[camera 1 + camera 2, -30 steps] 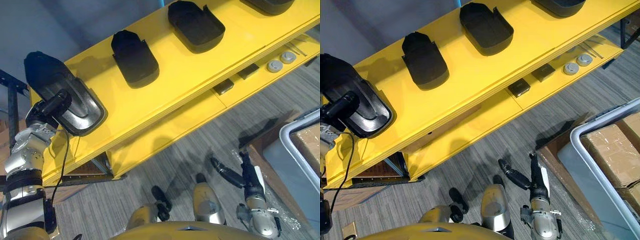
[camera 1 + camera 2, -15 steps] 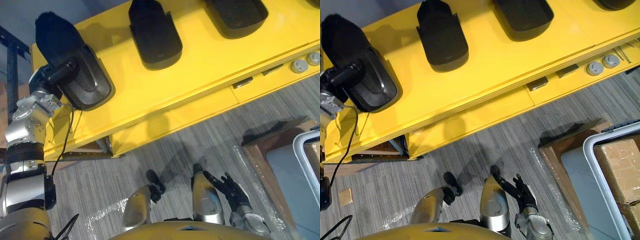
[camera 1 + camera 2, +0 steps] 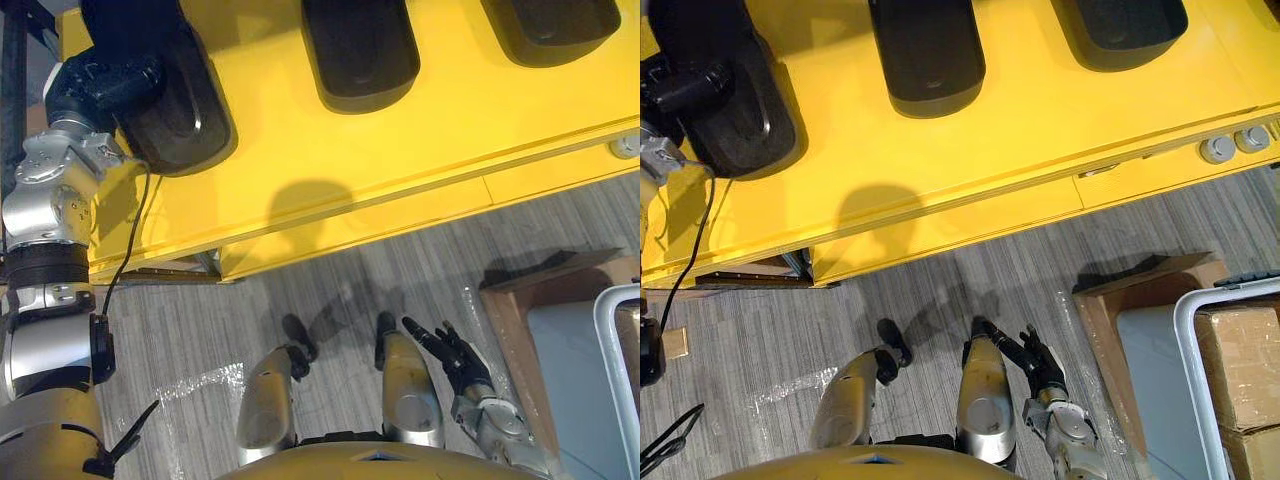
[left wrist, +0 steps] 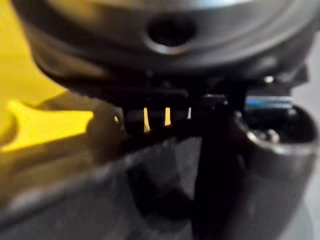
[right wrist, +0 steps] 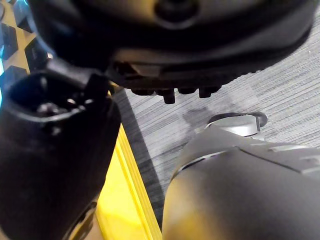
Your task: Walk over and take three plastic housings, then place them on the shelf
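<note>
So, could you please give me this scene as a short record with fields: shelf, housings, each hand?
shelf: yellow shelf, its top level below the camera
housings: four, black, all on the top level: left housing, middle housing, right housing, and a fourth just in view at the far right
left hand: left hand up at the left housing, over its edge; whether it grips cannot be told
right hand: right hand low over the floor, fingers straight, holding nothing
lower level: round grey discs

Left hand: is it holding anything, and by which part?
The left hand sits at the left side of the leftmost plastic housing; grip cannot be told.
</note>
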### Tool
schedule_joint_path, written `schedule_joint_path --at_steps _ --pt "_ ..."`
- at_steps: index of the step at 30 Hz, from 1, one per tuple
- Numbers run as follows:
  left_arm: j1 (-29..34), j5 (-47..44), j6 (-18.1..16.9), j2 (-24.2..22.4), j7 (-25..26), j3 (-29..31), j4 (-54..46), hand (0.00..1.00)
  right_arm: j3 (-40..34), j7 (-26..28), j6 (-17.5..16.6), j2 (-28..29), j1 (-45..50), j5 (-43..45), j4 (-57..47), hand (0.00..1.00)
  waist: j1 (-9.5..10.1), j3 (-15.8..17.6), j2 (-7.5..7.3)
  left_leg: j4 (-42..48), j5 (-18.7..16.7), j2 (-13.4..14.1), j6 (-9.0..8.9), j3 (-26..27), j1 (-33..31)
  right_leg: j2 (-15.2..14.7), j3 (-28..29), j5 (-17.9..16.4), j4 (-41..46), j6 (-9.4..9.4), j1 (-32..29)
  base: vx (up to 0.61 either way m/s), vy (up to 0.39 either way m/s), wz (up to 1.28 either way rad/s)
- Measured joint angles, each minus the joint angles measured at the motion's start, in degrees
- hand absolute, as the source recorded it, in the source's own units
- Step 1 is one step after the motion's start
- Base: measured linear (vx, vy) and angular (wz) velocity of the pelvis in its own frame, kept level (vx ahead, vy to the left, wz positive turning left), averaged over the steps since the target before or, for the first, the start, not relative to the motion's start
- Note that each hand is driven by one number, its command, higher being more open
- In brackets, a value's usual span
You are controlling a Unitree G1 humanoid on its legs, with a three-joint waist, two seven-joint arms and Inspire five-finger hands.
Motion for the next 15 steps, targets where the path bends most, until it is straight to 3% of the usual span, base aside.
schedule_joint_path --at_steps 9,15 --pt "-4.67 9.70 0.73 1.30 1.73 -1.80 3.39 1.00 0.04 0.74 -0.04 0.68 0.06 -3.06 0.02 1.00 0.01 0.52 -0.75 3.49 -1.75 2.09 0.28 0.44 -1.00 1.25 0.52 0.02 -0.04 0.00 0.10 0.00 0.003 -0.05" --pt "-6.71 12.13 3.20 1.22 8.01 -7.12 4.38 1.00 1.20 0.62 -0.24 1.11 1.06 -5.23 0.16 1.00 -0.40 0.64 -1.00 3.16 -1.81 2.15 0.27 0.43 1.73 1.42 0.33 0.03 -0.76 0.01 2.95 0.00 0.000 -0.01"
